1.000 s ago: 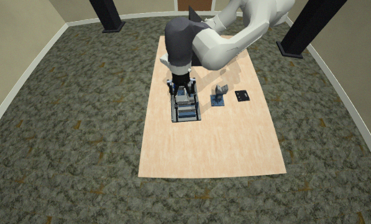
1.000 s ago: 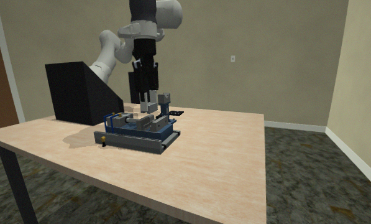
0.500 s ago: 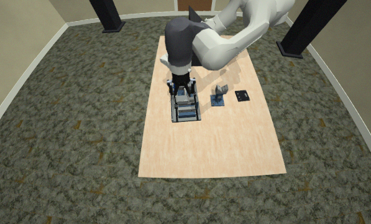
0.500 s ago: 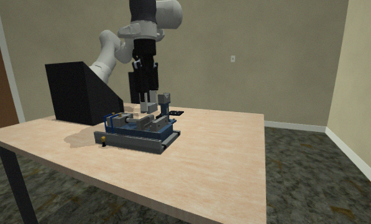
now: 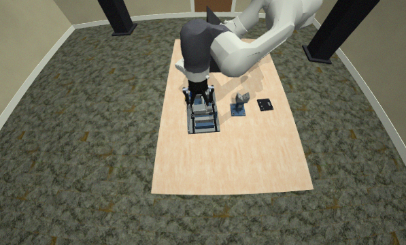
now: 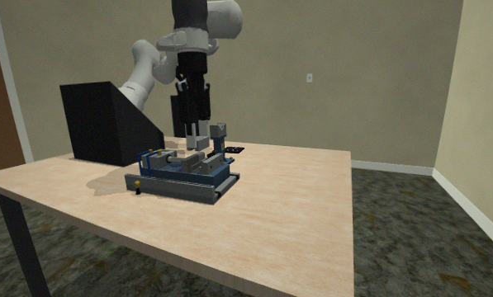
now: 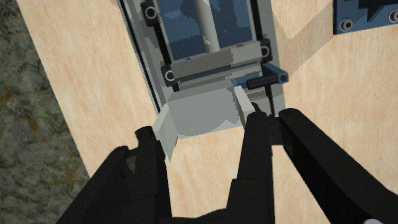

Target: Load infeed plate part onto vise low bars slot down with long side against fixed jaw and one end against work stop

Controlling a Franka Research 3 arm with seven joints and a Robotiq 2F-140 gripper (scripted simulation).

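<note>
My gripper (image 7: 205, 107) is shut on the grey part (image 7: 205, 114) and holds it level, a little above the vise (image 5: 203, 117). In the exterior view the part (image 6: 196, 142) hangs just over the gap between the two grey jaws (image 6: 200, 163). In the wrist view one jaw (image 7: 215, 67) with the air cylinder's rod (image 7: 206, 27) lies beyond the part, and the short dark work stop (image 7: 264, 81) sits at its right end. The part's slot side is not visible. The black infeed plate (image 5: 265, 104) is bare.
The V-block (image 5: 240, 102) on its blue base stands right of the vise, between it and the infeed plate. A large black box (image 6: 106, 124) stands at the back of the table behind the vise. A small yellow-topped post (image 6: 137, 186) stands at the vise's near-left corner.
</note>
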